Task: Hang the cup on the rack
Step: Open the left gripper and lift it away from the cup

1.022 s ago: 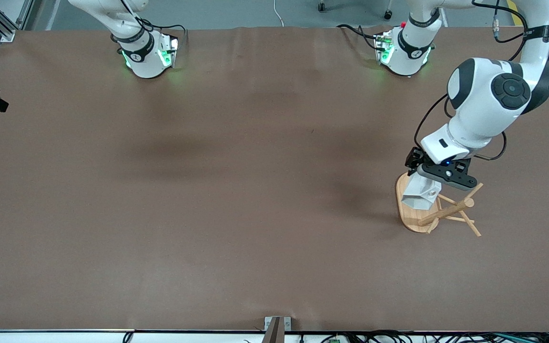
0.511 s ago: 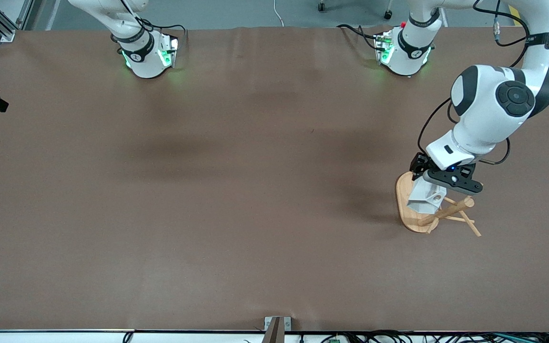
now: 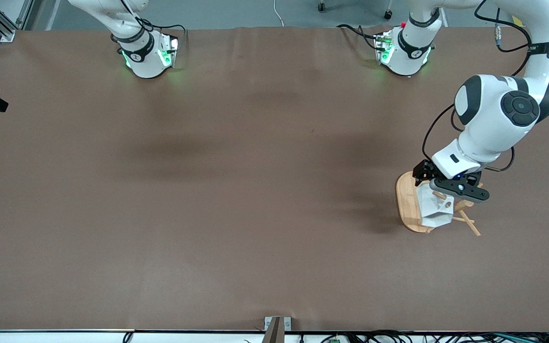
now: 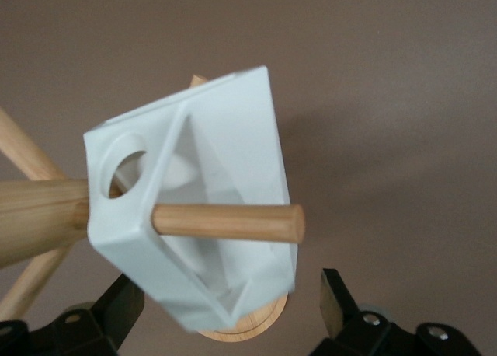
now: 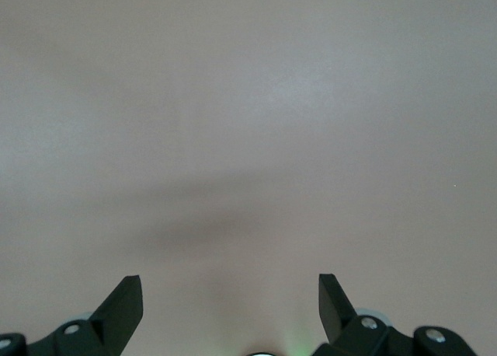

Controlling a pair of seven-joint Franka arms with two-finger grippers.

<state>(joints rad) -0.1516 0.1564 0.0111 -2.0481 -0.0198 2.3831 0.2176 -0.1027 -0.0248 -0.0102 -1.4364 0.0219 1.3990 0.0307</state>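
Note:
The white faceted cup (image 3: 434, 209) hangs tilted on the bamboo rack (image 3: 405, 200), near the left arm's end of the table. In the left wrist view the cup (image 4: 225, 154) sits on a round peg (image 4: 241, 221) that sticks out through its blocky handle, next to the post (image 4: 39, 216). Its lower edge is blurred. My left gripper (image 3: 441, 191) is just over the cup and rack. In its wrist view the left gripper (image 4: 229, 286) is open, jaws wide apart either side of the cup. My right gripper (image 5: 231, 282) is open and empty over bare table.
The rack's oval base (image 4: 241, 330) shows below the cup. More thin pegs (image 3: 470, 225) stick out toward the front camera. The right arm waits at its base (image 3: 143, 52). The brown table (image 3: 236, 190) stretches wide toward the right arm's end.
My left gripper has moved over the rack toward the left arm's end and opened. The cup has left the jaws and dropped lower onto the peg.

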